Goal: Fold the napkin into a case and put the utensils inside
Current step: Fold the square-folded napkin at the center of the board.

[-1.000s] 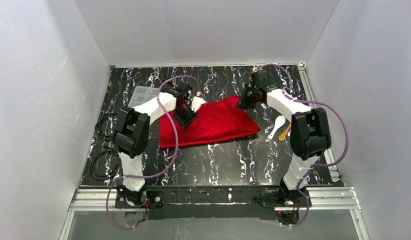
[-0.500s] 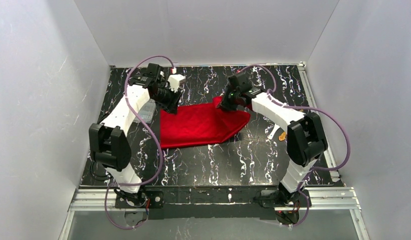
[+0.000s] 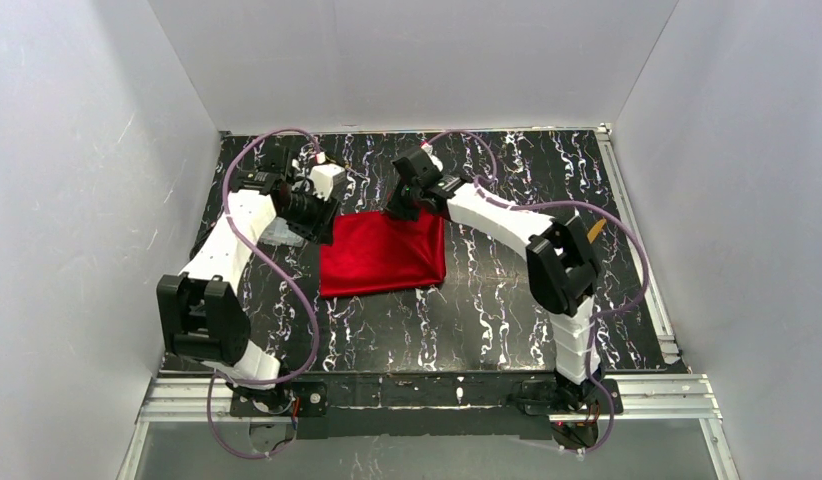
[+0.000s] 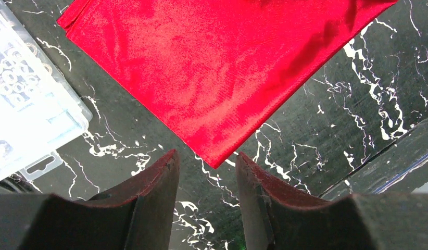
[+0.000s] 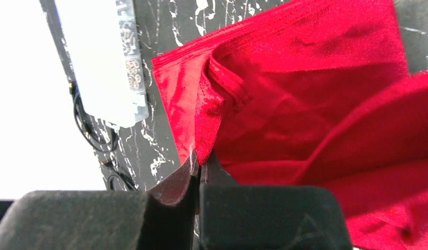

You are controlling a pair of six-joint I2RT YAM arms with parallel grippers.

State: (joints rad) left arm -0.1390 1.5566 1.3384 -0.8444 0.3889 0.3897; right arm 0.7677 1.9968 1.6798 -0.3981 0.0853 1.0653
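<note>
The red napkin lies folded over into a near-square on the black marbled table. My right gripper is at its far edge, shut on a lifted fold of the cloth, which drapes below it. My left gripper is just off the napkin's far-left corner, open and empty. In the left wrist view the near-left corner points between my left gripper's fingertips, with the cloth spread beyond. A yellow-gold utensil tip shows beside the right arm's elbow. The white spoon is hidden.
A clear plastic compartment box sits left of the napkin under the left arm; it also shows in the left wrist view and the right wrist view. Black cables lie at the table's left edge. White walls enclose the table.
My right gripper has pulled the napkin's right end leftward over the cloth, turning the long shape into a near-square. My left gripper has moved off the cloth to its far-left corner.
</note>
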